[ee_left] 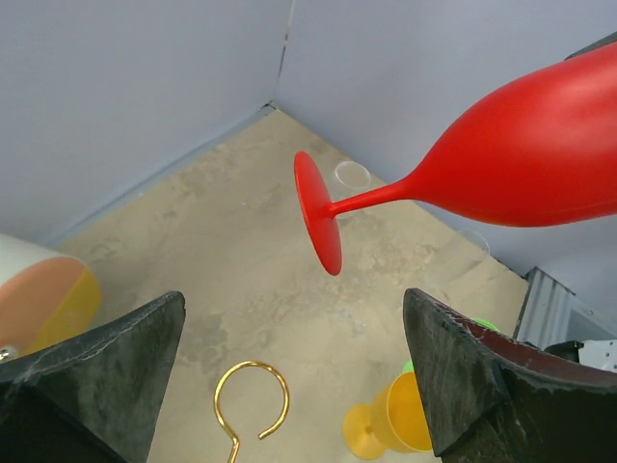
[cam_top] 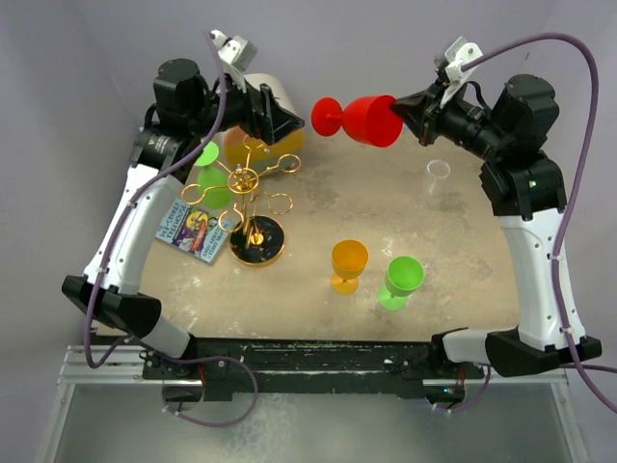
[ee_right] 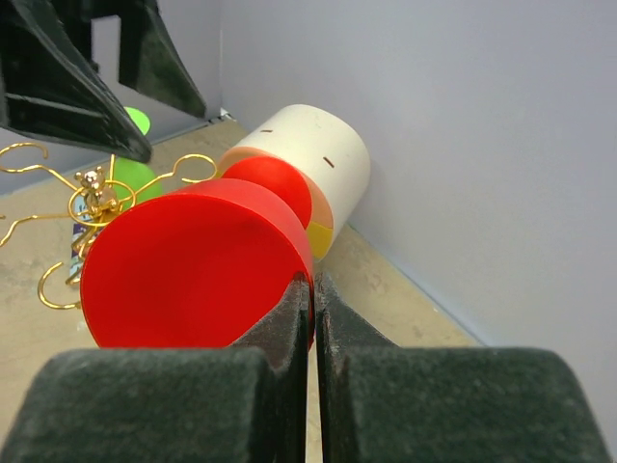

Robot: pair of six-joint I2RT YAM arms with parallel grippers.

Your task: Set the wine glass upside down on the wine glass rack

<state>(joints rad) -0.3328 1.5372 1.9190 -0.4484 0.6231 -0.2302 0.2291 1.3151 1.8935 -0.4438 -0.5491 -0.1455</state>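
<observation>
"Pinching the red wine glass (cam_top: 371,121) by the rim of its bowl, is that the right end effector (cam_top: 405,114)?"

"Yes. In its own wrist view the two fingers (ee_right: 280,333) are almost together, with only the bowl's wall between them. The glass lies on its side in the air at top centre of the overhead view, foot toward the left of the frame."

"And the stem?"

"It is hidden behind the bowl in that wrist view. Only the foot peeks over the bowl as a red disc. The left wrist view shows stem and foot but cuts the bowl off at the right edge."

"The left end effector (cam_top: 292,123)?"

"Spread wide, nothing between its fingers. It hangs near the foot and apart from it."

"Where is the wine glass rack (cam_top: 244,181)?"

"Upright on the bench (cam_top: 405,222), left of centre, lower left of the glass and not touching it. The left wrist view catches just one ring loop (ee_left: 251,365) at its bottom edge."

"The green glass (cam_top: 214,183) beside it?"

"It is partly behind the gold wires, so I cannot tell whether it hangs or stands. A clear glass (cam_top: 439,171) at upper right is faint."
</observation>
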